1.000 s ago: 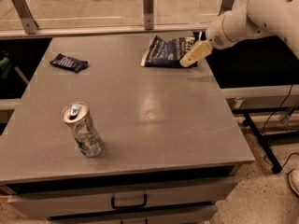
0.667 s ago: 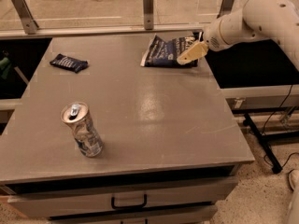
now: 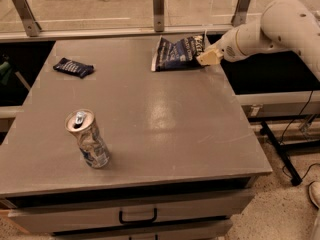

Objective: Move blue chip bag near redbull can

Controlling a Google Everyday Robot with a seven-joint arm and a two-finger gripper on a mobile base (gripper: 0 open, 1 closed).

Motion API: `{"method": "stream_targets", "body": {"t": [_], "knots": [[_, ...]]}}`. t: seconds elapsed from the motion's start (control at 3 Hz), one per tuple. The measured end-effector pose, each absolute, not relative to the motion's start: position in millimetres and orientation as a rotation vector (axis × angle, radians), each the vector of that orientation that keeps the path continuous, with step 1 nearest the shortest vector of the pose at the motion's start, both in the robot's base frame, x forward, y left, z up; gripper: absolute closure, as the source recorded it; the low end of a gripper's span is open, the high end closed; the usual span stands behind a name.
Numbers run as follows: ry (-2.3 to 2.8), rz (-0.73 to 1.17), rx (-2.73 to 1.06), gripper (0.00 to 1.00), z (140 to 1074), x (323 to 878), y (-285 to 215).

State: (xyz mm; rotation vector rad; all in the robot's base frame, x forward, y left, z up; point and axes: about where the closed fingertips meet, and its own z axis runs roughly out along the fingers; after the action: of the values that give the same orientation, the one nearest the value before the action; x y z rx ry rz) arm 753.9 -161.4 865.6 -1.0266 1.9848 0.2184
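Reaches in over the right edge of the counter [image 3: 165,134] with the arm [image 3: 280,24], setting the gripper [image 3: 209,57] against the right end of the bag [image 3: 176,53]. Cannot tell whether clamped on the foil or merely touching it. Finds the bag lying crumpled by the far edge, toward the far right corner, and the can [image 3: 88,140] upright toward the near left corner, well apart from it. Leaves, by that layout, nearly the whole diagonal crossing to do.

Risks a slip first: with only a pinch of thin foil, could lose the bag mid-carry and drop it short, or off the right edge just beside. Risks crushing or tearing with too hard a squeeze on crinkled foil. Risks a drag instead of a lift, folding the bag under or catching it on the surface. Risks most at the finish: could tip the tall, slim can with a trailing corner of the bag or with the arm, and send it rolling toward the near edge. Calls for stopping just beside the can, not against it. Should also keep off the small dark wrapper [image 3: 73,67] by the left edge toward the far left corner, though well off the straight path.

Hides the contact itself: covers the bag's right end with the pale gripper tip, so no judging the depth of any bite. Cuts the arm off at the right border. Cannot read the bag's white lettering or the can's label.
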Motion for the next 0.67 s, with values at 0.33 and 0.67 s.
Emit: {"method": "stream_targets", "body": {"t": [0.33,0.67], "knots": [[1.981,0.205,-1.014,0.85,873.6,742.0,-167.1],[1.930,0.205,-1.049,1.00,892.4,727.3,-155.5]]}}
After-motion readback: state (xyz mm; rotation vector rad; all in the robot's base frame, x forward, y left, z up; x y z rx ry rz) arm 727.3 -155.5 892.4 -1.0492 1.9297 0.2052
